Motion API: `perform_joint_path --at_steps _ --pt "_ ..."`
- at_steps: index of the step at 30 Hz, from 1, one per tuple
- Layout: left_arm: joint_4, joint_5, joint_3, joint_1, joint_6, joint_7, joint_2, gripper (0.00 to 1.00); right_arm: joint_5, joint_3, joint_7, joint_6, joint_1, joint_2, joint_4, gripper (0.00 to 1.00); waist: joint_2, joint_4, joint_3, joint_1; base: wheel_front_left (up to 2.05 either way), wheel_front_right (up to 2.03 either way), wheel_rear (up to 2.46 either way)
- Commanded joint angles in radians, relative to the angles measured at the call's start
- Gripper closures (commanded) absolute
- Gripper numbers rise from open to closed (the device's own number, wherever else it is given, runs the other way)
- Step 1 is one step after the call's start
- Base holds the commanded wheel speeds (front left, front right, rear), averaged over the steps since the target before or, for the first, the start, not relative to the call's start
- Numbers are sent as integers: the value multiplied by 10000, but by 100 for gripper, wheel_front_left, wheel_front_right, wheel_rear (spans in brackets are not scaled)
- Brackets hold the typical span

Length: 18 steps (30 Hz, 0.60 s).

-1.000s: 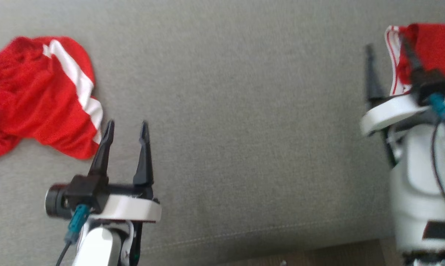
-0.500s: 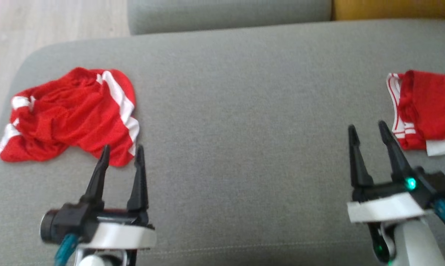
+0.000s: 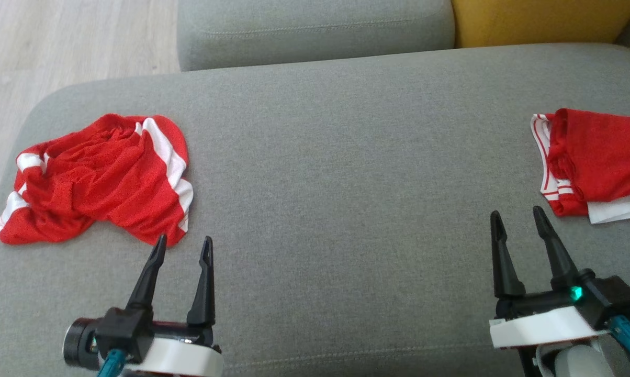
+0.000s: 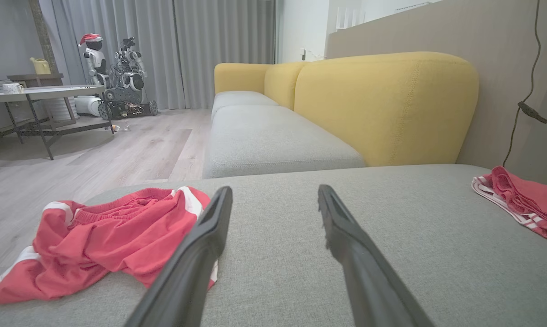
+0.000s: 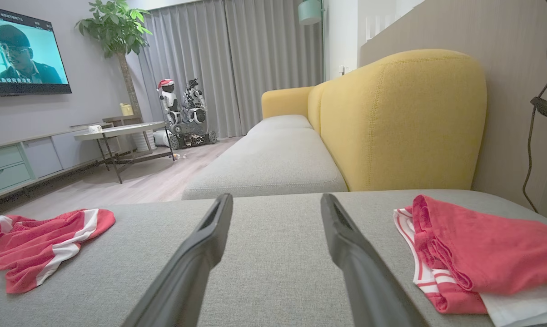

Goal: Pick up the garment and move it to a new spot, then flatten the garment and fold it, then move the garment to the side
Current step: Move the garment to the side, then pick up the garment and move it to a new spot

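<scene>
A crumpled red garment [image 3: 98, 180] with white stripes lies on the left of the grey sofa seat [image 3: 336, 173]; it also appears in the left wrist view [image 4: 105, 236] and the right wrist view [image 5: 37, 243]. My left gripper [image 3: 183, 246] is open just near and right of its lower edge, holding nothing. My right gripper [image 3: 516, 219] is open and empty at the lower right. A folded red and white garment [image 3: 592, 159] rests at the seat's right edge, just beyond the right gripper [image 5: 473, 254].
Behind the seat are another grey cushion [image 3: 315, 31] and a yellow backrest [image 3: 540, 21]. Wooden floor [image 3: 58, 47] lies off the seat's left edge. A low table [image 4: 37, 95] and a parked robot [image 4: 119, 77] stand farther back in the room.
The head camera has swung up and left, so the seat's far edge and left end have come into view. The right gripper has come away from the folded garment and now sits low, open.
</scene>
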State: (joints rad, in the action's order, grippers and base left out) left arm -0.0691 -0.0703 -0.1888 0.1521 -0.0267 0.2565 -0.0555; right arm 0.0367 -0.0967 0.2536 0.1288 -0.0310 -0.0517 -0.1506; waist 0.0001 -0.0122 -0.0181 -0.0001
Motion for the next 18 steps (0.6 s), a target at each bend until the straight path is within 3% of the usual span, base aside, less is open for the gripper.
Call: perform_joint_path --at_steps 1,18 --pt "-304 78 265 -286 -52 53 52 0 7 -266 81 19 199 6 266 0 -1 -6 13 1 0 0 0" --pt "-92 -70 150 -448 -294 53 52 0 419 -324 81 19 153 13 216 0 -1 262 -33 1 0 0 0"
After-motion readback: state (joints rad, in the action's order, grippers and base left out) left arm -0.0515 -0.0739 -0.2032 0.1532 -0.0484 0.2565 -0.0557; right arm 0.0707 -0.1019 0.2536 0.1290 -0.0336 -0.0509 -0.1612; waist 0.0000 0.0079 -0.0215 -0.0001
